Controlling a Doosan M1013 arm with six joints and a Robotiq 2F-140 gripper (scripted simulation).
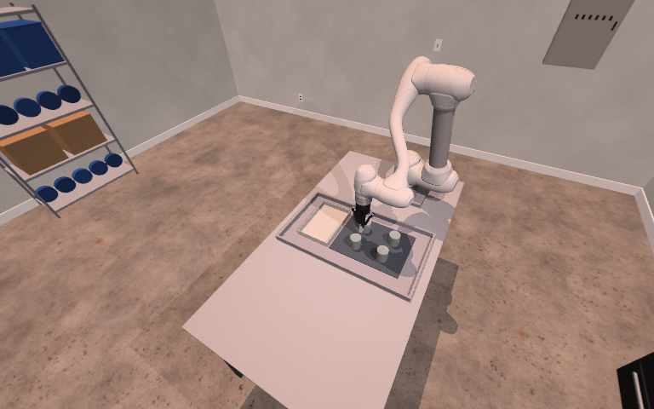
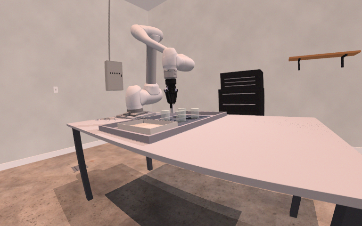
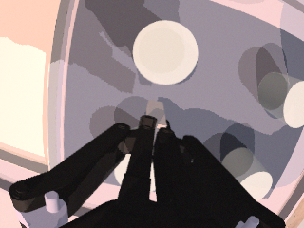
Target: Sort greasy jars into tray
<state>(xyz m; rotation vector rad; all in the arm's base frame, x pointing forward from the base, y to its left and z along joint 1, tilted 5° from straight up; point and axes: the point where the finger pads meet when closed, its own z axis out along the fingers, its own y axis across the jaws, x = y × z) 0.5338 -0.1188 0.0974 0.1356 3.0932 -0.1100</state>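
Four pale glass jars stand mouth down on the dark drying mat (image 1: 373,246). One jar (image 1: 355,241) is at the mat's tray side, one (image 1: 394,238) is at the back right, and one (image 1: 382,253) is at the front. The fourth jar (image 1: 367,230) is partly hidden behind my gripper (image 1: 361,223). The gripper is shut and holds nothing, pointing straight down low over the mat. In the wrist view the closed fingertips (image 3: 154,121) sit a short way from the nearest jar (image 3: 165,52), apart from it. Two more jars (image 3: 294,104) (image 3: 256,180) show at the right.
The cream-floored tray (image 1: 324,222) stands left of the mat and holds nothing; it also shows in the wrist view (image 3: 22,95). Both sit inside a larger shallow grey frame (image 1: 415,284) on the table. The arm's base (image 1: 436,175) is at the table's far end.
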